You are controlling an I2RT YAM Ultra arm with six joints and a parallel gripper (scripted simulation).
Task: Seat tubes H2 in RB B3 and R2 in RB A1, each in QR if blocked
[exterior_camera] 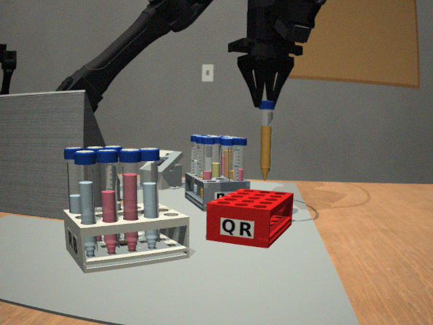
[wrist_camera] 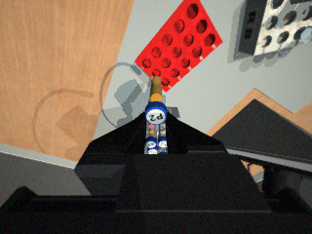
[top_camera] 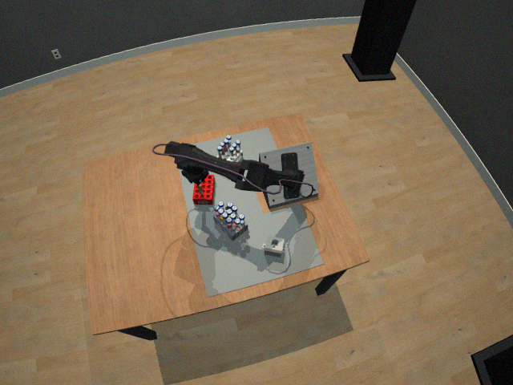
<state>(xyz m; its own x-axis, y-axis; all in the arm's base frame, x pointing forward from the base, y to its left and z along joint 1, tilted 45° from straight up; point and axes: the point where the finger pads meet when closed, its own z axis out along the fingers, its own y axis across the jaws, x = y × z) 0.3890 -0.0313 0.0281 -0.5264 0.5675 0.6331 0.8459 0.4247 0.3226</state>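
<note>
My gripper (exterior_camera: 266,104) (wrist_camera: 156,116) is shut on a blue-capped tube of orange liquid (exterior_camera: 265,143) (wrist_camera: 156,93), held upright in the air; its cap label looks like P2. In the exterior view the tube tip shows above and behind the red rack QR (exterior_camera: 213,225) (wrist_camera: 175,58) (top_camera: 211,201). All QR wells in view are empty. The grey rack RA (exterior_camera: 210,191) (top_camera: 234,234) holds several blue-capped tubes. The white rack RB (exterior_camera: 122,227) (wrist_camera: 249,41) holds several tubes of pale blue and pink liquid. I cannot tell which tubes are H2 and R2.
The DONE button box (top_camera: 273,247) (exterior_camera: 168,172) stands on the bench mat (top_camera: 248,273) with its cable looping around. The arm's grey base block (top_camera: 269,157) (exterior_camera: 42,150) stands beside the racks. RA lies on the button-box side of QR, RB on its other side.
</note>
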